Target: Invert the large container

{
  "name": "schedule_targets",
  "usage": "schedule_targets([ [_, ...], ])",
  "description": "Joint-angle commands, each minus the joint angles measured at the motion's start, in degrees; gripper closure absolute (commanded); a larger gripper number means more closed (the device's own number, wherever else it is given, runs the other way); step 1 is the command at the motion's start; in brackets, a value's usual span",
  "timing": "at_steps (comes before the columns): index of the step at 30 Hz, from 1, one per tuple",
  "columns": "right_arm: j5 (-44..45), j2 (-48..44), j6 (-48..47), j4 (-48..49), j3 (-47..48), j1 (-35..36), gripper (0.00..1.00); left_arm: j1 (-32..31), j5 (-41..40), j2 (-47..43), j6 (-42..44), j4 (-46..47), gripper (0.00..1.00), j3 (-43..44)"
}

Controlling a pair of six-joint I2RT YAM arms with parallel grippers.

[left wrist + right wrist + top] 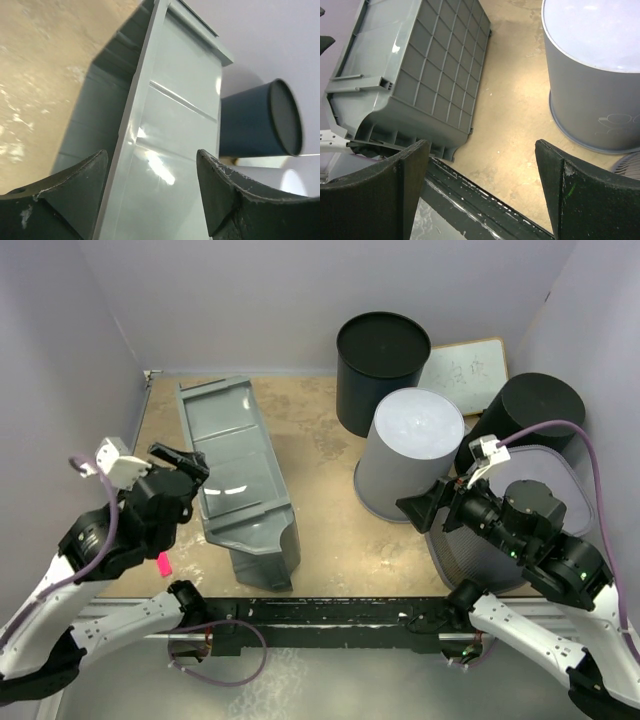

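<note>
Large container (236,478) tipped on side; left gripper (186,464) spread astride rim.

Overhead, two wrist close-ups; common crate (235,470)

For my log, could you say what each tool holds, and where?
Nothing: the left tool is open astride the rim of the large container; the right tool is open, empty.

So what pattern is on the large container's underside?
Dark grey grid of squares on the large container, clearest in the right wrist view.
</note>
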Motion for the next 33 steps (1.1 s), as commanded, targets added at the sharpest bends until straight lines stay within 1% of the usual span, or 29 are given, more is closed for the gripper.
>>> schedule_targets([
  [1,0.45,-0.79,-0.17,2.15,0.05,0.02,0.11,0.0,-5.22,8.26,5.94,-9.83,0.31,6.66],
  [3,0.42,-0.94,-0.16,1.93,0.12,0.0,0.11,0.0,-5.56,10.52,7.85,-10.08,0.34,7.5],
  [6,0.66,-1.24,-0.11,1.32,0.31,0.07,0.11,0.0,-5.18,12.89,10.63,-9.51,0.43,7.64],
  [8,0.69,-1.62,-0.15,0.81,0.47,0.02,0.11,0.0,-5.1,14.47,11.05,-10.41,0.5,8.09],
  [12,0.83,-2.12,-0.02,0.19,0.55,0.06,0.11,0.0,-5.67,16.1,10.53,-12.92,0.6,8.08],
  [15,0.84,-2.11,0.01,0.63,0.33,0.07,0.11,0.0,-5.59,15.35,10.0,-13.09,0.62,7.48],
  [19,0.39,-1.65,0.01,1.59,-0.01,0.06,0.11,0.0,-4.82,13.75,11.1,-11.75,0.63,6.61],
  [22,0.06,-1.45,-0.04,2.26,-0.2,0.06,0.11,0.0,-4.74,14.57,11.57,-13.08,0.63,6.02],
  [24,-0.23,-1.32,0.01,2.46,-0.16,0.04,0.11,0.0,-4.27,15.47,11.32,-13.88,0.65,5.1],
  [27,-0.46,-1.18,0.0,2.59,-0.27,0.04,0.11,0.0,-2.27,15.65,11.26,-12.66,0.72,2.25],
  [29,-0.55,-1.27,0.06,2.5,-0.22,0.06,0.11,0.0,-0.93,15.11,11.52,-10.87,0.79,0.7],
  [32,-0.43,-1.52,0.13,2.36,-0.19,0.07,0.11,0.0,1.76,14.55,13.05,-6.93,0.97,-1.09],
  [33,-0.39,-1.59,0.16,2.32,-0.2,0.05,0.11,0.0,2.96,14.67,13.82,-5.18,1.0,-1.61],
])
